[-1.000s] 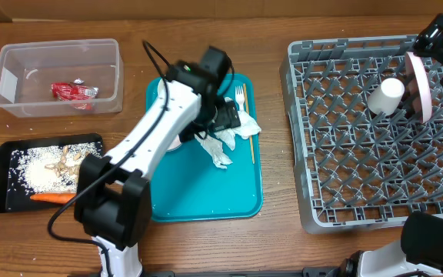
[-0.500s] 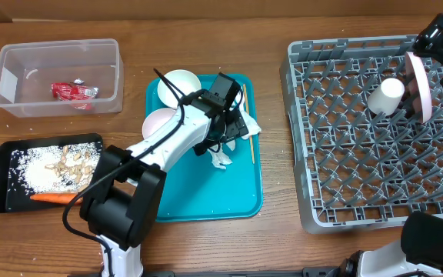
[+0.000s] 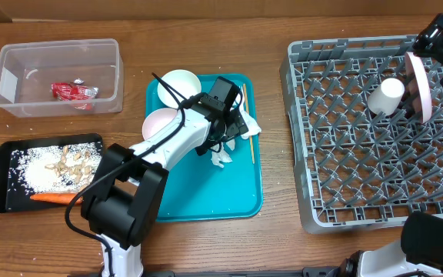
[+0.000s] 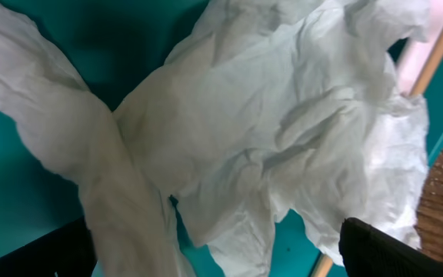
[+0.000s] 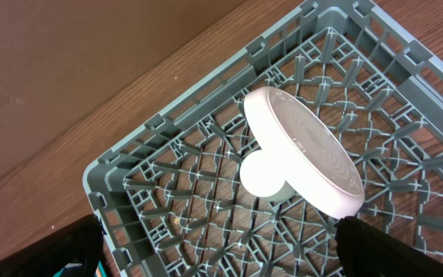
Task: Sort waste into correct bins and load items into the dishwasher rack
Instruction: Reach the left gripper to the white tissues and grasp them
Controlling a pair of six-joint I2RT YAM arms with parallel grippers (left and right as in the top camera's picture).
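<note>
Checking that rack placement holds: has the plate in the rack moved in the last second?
No. The plate stands on edge at the same spot near the dishwasher rack's far right corner, beside the cup.

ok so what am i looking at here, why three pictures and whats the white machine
Two robot arms work at a table. One picture looks down from above; the other two come from a camera on each wrist. The left gripper is open over napkins on a teal tray, beside two bowls and a wooden stick. The right gripper is open and empty by the grey rack, where a plate stands on edge beside a cup. A clear tub holds a red wrapper; a black tray holds rice and a carrot.
</note>
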